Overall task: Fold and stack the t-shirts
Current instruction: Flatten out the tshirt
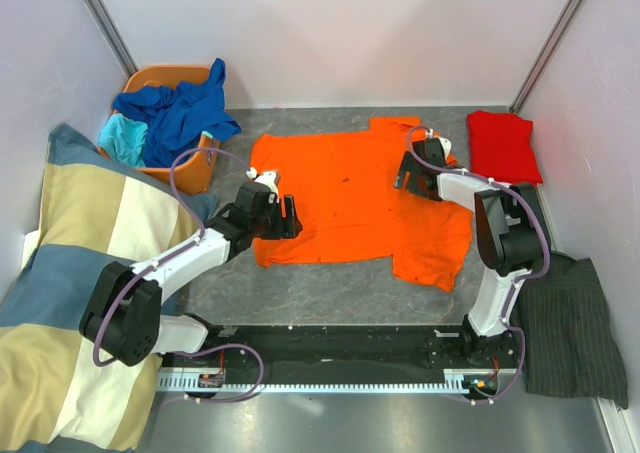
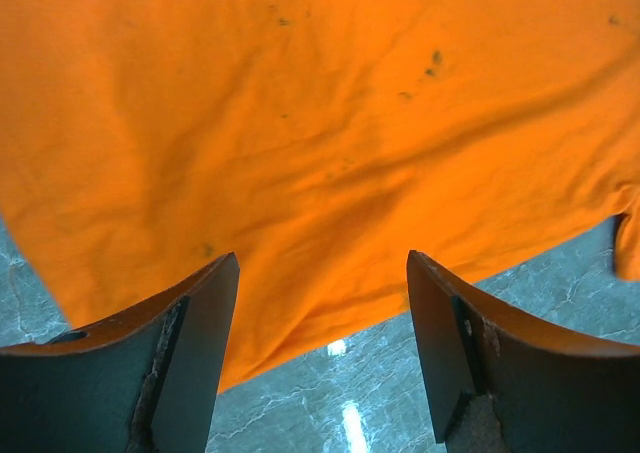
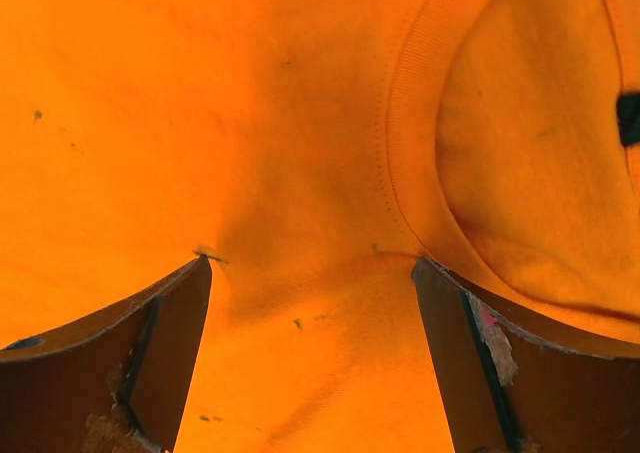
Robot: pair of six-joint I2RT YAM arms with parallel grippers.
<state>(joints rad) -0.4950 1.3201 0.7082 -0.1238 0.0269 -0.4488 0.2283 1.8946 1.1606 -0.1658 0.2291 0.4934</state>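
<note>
Above the arms, the top view takes in a grey marbled table (image 1: 330, 273) closed in by pale wall panels. The orange t-shirt (image 1: 350, 198) lies spread flat in the middle of it. A red t-shirt (image 1: 503, 145) sits folded at the far right corner. At the far left, an orange basket (image 1: 196, 169) holds a royal blue t-shirt (image 1: 185, 108) and a turquoise one (image 1: 125, 138), both crumpled. A striped blanket (image 1: 70, 273) covers the left side, and a dark pinstriped cloth (image 1: 570, 323) lies at the near right. The left gripper (image 1: 290, 216) is at the orange shirt's left edge, and the right gripper (image 1: 408, 173) is near its collar.

From the left wrist, the fingers (image 2: 200, 353) stand wide apart with nothing between them, over the shirt's edge. Bare marbled tabletop shows beyond the cloth here, which the other wrist view lacks. A few small dark specks mark the fabric.

From the right wrist, the jaws also stand open and empty. Orange cloth fills the whole picture, and the ribbed neckline (image 3: 400, 123) curves across the upper right, a detail too small to read from above.
</note>
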